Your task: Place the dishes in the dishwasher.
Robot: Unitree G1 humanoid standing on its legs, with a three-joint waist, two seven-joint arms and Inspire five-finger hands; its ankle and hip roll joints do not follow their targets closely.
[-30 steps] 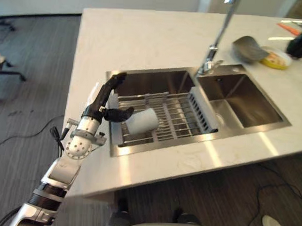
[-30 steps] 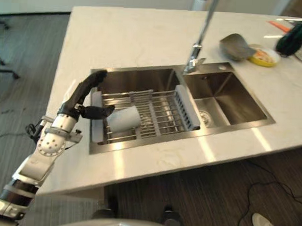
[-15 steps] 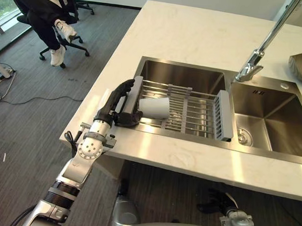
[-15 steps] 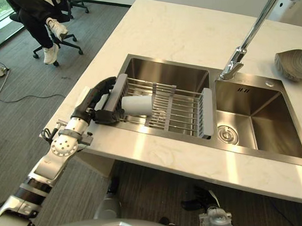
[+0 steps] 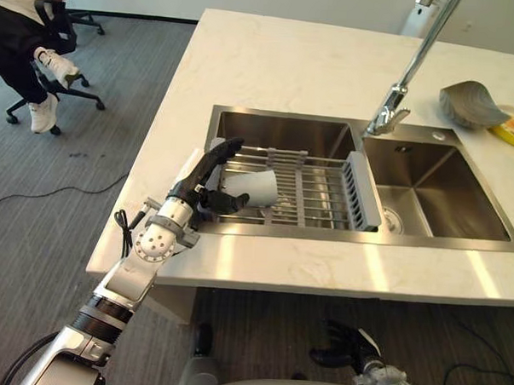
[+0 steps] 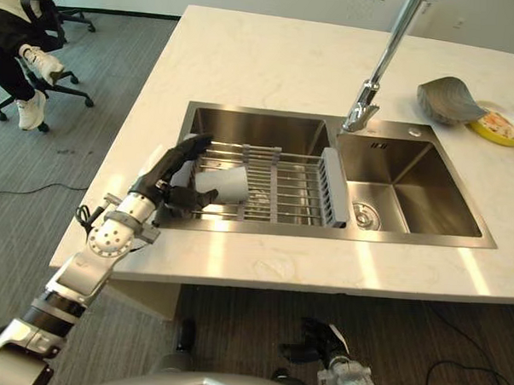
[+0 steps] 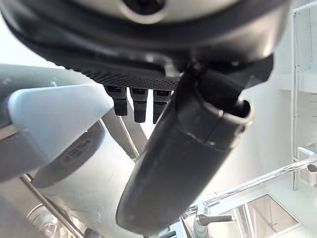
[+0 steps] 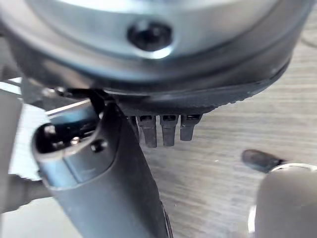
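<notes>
Left hand [image 5: 208, 175]: reaches over the left rim of the sink to the left end of the rack; fingers straight and spread above the cup, thumb stretched along the cup's near side; nothing is clasped.
Cup [image 5: 250, 186]: white, lying on its side on the rack's wires at the rack's left end, mouth turned to the right, just beside the left hand's thumb; whether the thumb touches it I cannot tell. In the left wrist view its base shows past the thumb [image 7: 184, 163].
Dish rack [image 5: 317, 193]: wire rack with grey plastic ends, spanning the left basin [image 5: 277, 134] of the double steel sink.
Right basin [image 5: 441, 188]: holds a round drain, beside the rack's right end.
Faucet [image 5: 405, 73]: tall chrome neck rising behind the divider between the basins.
Countertop [image 5: 297, 62]: pale marble.
Grey bowl [image 5: 468, 92]: tilted on the counter at far right, leaning beside a yellow plate [image 6: 500, 125].
Right hand [image 8: 124, 163]: hangs low above the grey floor; its short fingers [image 8: 166, 130] stand straight beside the thumb, holding nothing.
Person [image 5: 24, 46]: seated on an office chair at far left, legs and white shoes visible.
</notes>
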